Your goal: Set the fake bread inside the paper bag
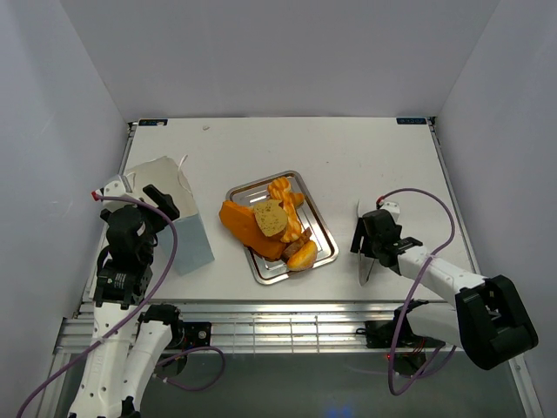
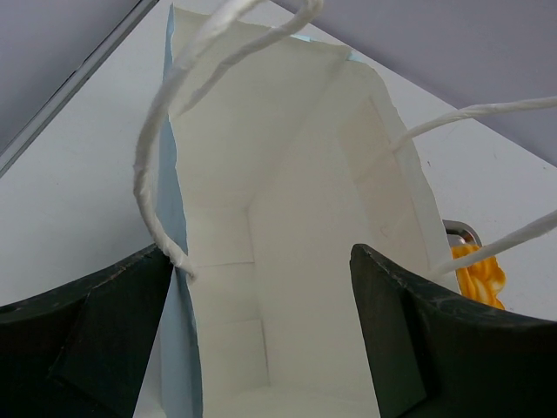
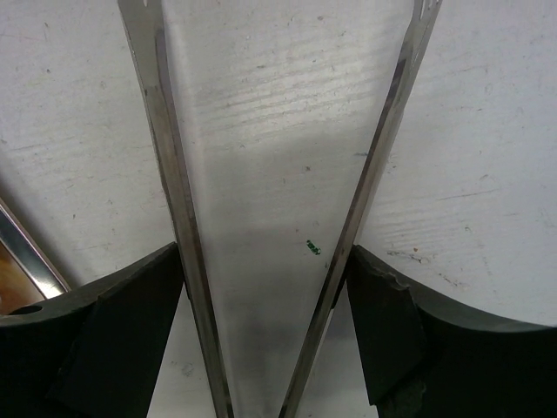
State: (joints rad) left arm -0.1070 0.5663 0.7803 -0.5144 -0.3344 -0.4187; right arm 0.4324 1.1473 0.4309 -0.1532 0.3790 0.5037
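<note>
Fake bread (image 1: pixel 261 233), glossy orange-to-golden toy pastries, is heaped on the silver metal tray (image 1: pixel 320 233) mid-bench (image 1: pixel 374 157), with a round tan bun (image 1: pixel 271 218) on top. None shows inside the bag. The boxy white and pale-blue paper bag (image 1: pixel 193 244) with string handles stands near the tray's left side. Left gripper (image 2: pixel 261 252) sits at the bag's mouth, on the side away from the tray. Its jaws are apart, framing the white interior, with nothing clamped. Right gripper (image 3: pixel 264 251) is to the right of the tray, jaws wide, one pad against each outer arm of shiny metal tongs (image 3: pixel 178 218), which spread in a V away from the wrist. Judgement: the right arm is nearer the pile, which lies tray-ward of its jaws. The long loaf (image 1: pixel 239 225) runs diagonally across the tray, so the tongs should bite across that axis.
</note>
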